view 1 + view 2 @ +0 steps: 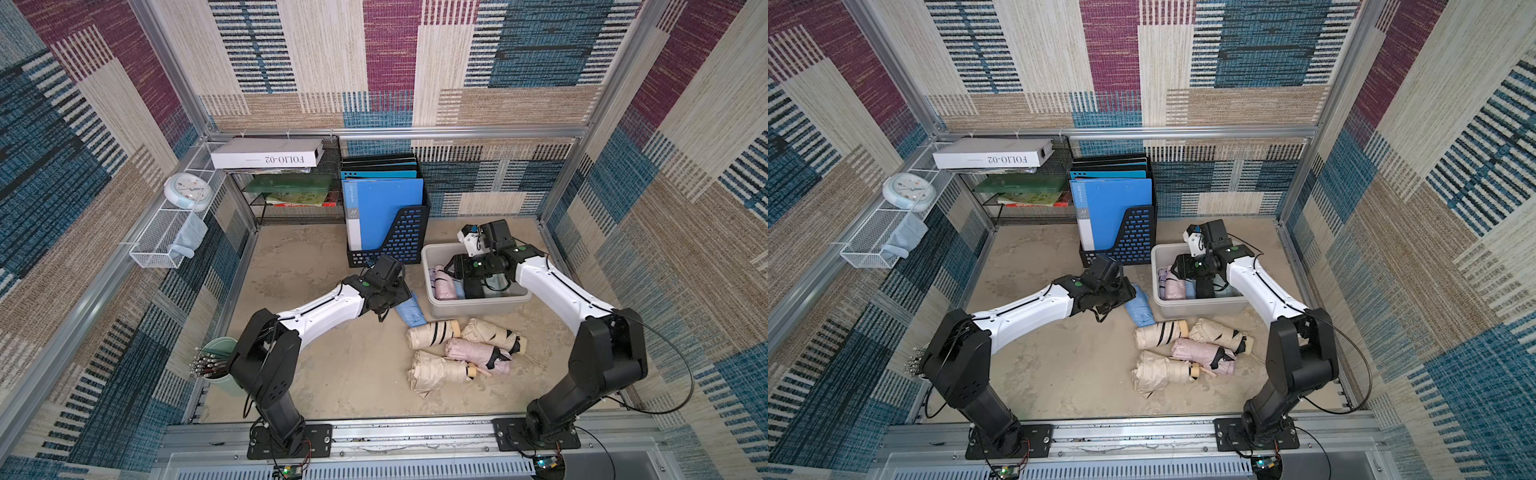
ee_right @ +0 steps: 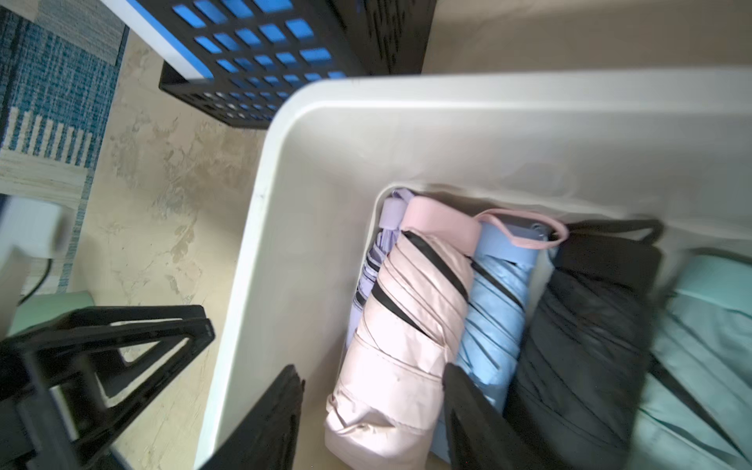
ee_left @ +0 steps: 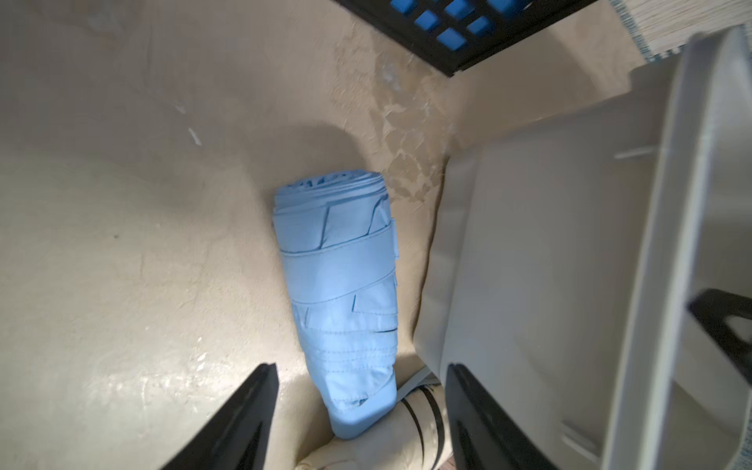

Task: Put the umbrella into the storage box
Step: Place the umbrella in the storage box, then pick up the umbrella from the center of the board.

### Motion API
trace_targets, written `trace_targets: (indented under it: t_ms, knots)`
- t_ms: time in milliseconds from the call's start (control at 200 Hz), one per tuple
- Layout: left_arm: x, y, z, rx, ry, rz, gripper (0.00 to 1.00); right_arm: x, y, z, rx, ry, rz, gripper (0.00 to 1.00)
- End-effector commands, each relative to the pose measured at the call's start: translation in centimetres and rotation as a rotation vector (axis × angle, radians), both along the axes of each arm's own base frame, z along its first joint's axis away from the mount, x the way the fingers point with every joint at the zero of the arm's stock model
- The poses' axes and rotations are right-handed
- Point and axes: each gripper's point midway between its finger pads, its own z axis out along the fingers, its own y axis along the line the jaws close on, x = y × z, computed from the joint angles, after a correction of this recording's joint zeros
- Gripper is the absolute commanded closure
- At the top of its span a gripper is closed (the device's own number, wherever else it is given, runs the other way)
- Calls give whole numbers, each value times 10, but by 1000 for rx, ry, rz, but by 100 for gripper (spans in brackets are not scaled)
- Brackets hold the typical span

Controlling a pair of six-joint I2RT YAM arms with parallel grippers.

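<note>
The right gripper (image 2: 372, 368) hangs over the left end of the storage box (image 2: 285, 203), jaws apart astride the pink umbrella (image 2: 407, 325) and gripping nothing. Other folded umbrellas (image 2: 586, 333) (lilac, blue, black, mint) lie packed side by side with it. The left gripper (image 3: 360, 366), jaws wide and empty, hovers over the light blue umbrella (image 3: 342, 285). That umbrella lies on the worktop (image 3: 122, 244) just beside the box's left wall, its near end between the fingers.
</note>
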Motion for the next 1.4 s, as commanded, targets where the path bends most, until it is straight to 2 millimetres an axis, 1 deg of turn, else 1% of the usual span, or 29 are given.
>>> trace_targets:
  t_ms: [0,115,270,381,506,581,821,897,992,1132,1217,1287,1392]
  knots:
    - [-7,1,-18,17,87,20,26,-1,-13,15,-39,-66,-55,39]
    - [-4,0,-29,39,112,31,22,-11,-18,25,-20,-89,-77,38]
    - [3,-10,-42,38,135,23,21,-23,-22,34,13,-128,-106,37]
    - [8,-15,-48,43,139,13,20,-28,-26,41,16,-150,-119,37]
    - [9,-15,-57,80,159,4,20,-32,-27,44,19,-155,-121,37]
    - [8,-11,-64,110,177,6,21,-34,-27,44,26,-153,-121,37]
    - [5,-2,-81,197,201,-9,30,-38,-26,47,49,-160,-117,38]
    - [3,4,-82,228,203,-7,34,-40,-25,48,53,-159,-116,38]
    - [-3,18,-82,264,201,17,40,-41,-25,50,56,-163,-115,38]
    - [-14,45,-84,302,198,67,51,-43,-25,51,62,-167,-114,38]
    - [-20,60,-86,306,201,83,56,-43,-24,52,69,-167,-112,38]
    - [-23,70,-85,305,195,82,58,-44,-23,52,73,-166,-109,38]
    - [-26,78,-81,306,170,55,58,-46,-22,51,77,-164,-103,38]
